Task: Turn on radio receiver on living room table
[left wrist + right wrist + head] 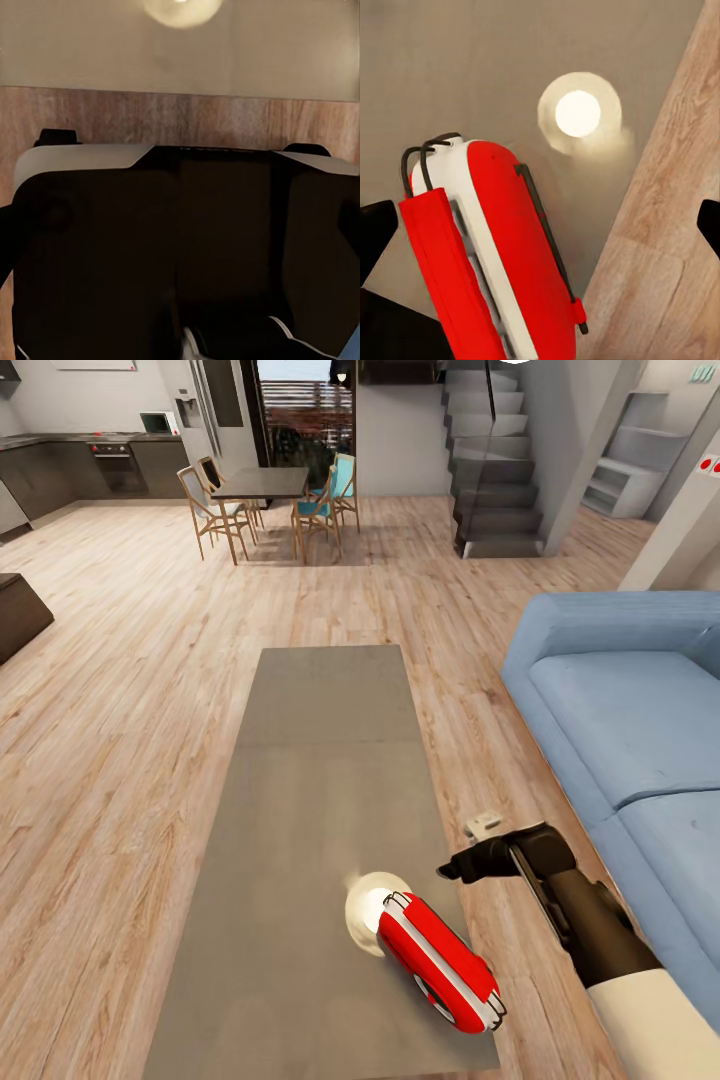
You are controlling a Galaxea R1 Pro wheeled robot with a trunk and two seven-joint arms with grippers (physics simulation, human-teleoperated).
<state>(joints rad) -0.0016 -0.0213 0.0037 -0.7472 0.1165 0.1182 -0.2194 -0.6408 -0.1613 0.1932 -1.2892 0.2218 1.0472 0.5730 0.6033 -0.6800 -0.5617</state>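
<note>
The radio [443,958] lies on its side near the tabletop's [320,780] near right corner. Its long axis runs diagonally, from a far end beside a bright round glare [372,900] on the glossy grey top to a near end close to the right edge. A round dial shows on the near end's white side; the thin wire handle loops at the far end. In the right wrist view the radio [502,255] is cut off by the frame, with the handle and a dark strip along its red shell showing.

The right gripper [462,865] hangs just right of the radio, over the table's right edge, apart from it. In the right wrist view the dark fingers [376,229] sit at opposite edges, spread wide with nothing between them.

The left wrist view is mostly blocked by a dark body with a pale upper edge; beyond it are a strip of wood floor and the tabletop. Whether the left fingers are open cannot be told.

A blue sofa [630,720] stands to the right on the light plank floor [120,690]. Farther off are a dining table [260,485] with chairs, a kitchen and grey stairs [495,470].
</note>
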